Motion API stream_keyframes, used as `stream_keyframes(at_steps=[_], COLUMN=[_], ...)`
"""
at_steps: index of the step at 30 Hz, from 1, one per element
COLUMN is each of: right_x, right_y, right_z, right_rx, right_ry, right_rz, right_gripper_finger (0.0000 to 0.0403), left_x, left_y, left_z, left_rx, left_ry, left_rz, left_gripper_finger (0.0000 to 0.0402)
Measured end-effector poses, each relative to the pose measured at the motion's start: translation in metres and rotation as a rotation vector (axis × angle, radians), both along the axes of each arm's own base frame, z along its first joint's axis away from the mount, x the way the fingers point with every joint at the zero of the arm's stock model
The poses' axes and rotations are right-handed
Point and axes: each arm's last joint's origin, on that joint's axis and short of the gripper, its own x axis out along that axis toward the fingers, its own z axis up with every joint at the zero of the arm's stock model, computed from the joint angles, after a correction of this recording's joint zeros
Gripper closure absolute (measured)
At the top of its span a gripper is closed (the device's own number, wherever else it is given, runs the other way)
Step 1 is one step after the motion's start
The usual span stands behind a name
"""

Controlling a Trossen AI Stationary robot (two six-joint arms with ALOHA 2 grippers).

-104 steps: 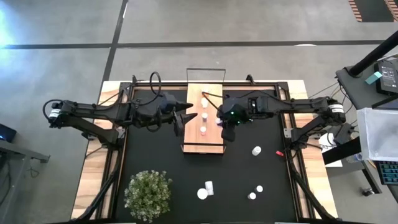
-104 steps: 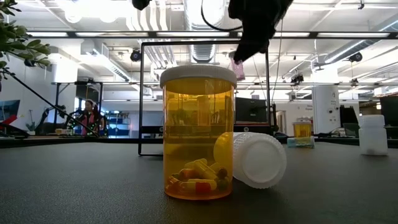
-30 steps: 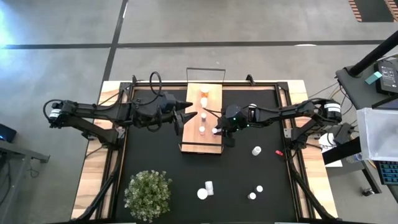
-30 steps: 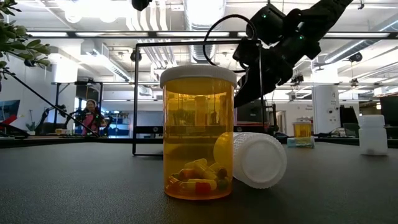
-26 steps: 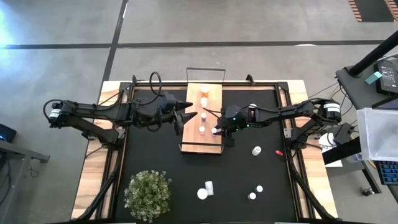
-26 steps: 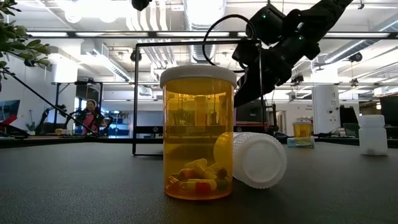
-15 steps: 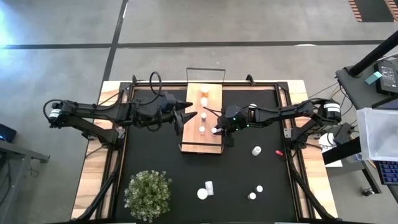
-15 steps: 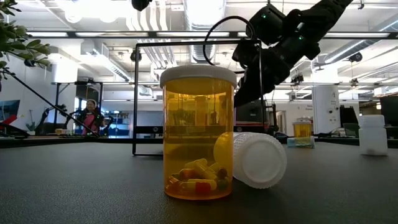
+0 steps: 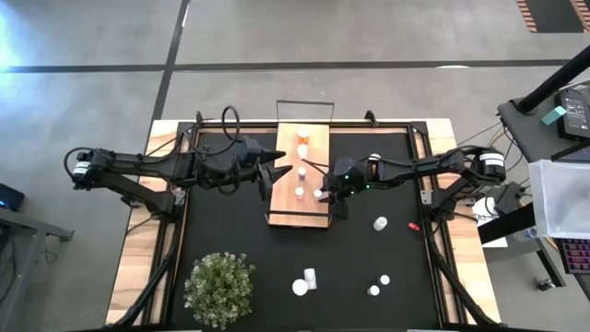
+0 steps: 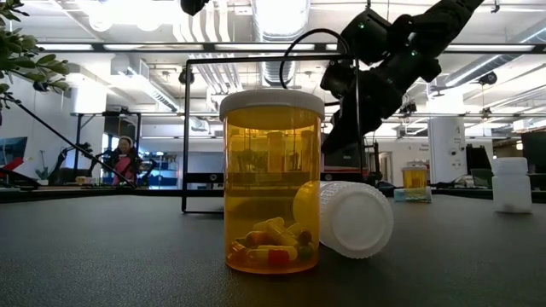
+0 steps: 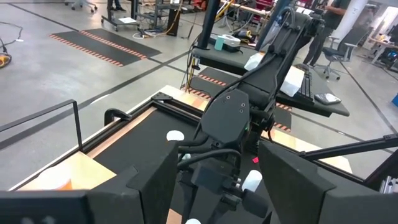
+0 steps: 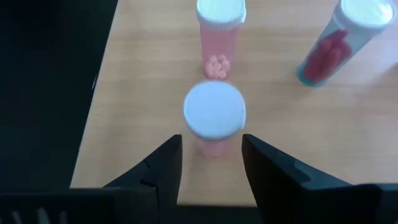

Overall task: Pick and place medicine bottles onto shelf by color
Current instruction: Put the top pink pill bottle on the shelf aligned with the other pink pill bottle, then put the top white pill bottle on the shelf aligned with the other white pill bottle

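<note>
Shelf [image 9: 302,175] sits mid-table on the black mat [image 9: 221,231], with five bottles standing on it in the high view. Right gripper [image 12: 210,163] hovers over the shelf's right edge, jaws parted either side of a white-capped pink bottle [image 12: 214,124] that stands upright on the wood; the fingers [image 12: 160,165] flank it with a gap showing on both sides, so nothing is held. Just beyond stands another pink bottle [image 12: 219,25], and beside that a clear one with red pills [image 12: 339,40]. Left gripper [image 9: 275,169] waits at the shelf's left edge, jaws partly open and empty. More bottles [image 9: 304,281] are on the mat near a plant [image 9: 219,288]; an amber one [image 10: 271,179] stands by the low camera with a second lying against it.
</note>
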Motion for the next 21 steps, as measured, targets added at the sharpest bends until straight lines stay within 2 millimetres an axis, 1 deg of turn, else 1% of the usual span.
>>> stream_keyframes(at_steps=[6, 15, 18, 21], right_x=[-0.011, -0.044, -0.057, -0.070], right_y=[0.002, 0.008, 0.009, 0.009], right_z=[0.015, 0.044, 0.052, 0.056], right_rx=[0.005, 0.025, 0.032, 0.016], right_ry=[0.066, 0.128, 0.156, 0.213], right_rz=[0.009, -0.007, -0.042, -0.132], right_gripper_finger=[0.0243, 0.0255, 0.0259, 0.0264], left_x=[0.000, 0.000, 0.000, 0.000], left_y=[0.000, 0.000, 0.000, 0.000], left_z=[0.000, 0.000, 0.001, 0.001], left_rx=[0.000, 0.000, -0.001, -0.001], left_ry=[0.000, -0.003, -0.006, -0.006], left_rz=[0.000, 0.000, 0.000, 0.000], left_gripper_finger=[0.0194, 0.0194, 0.0194, 0.0194])
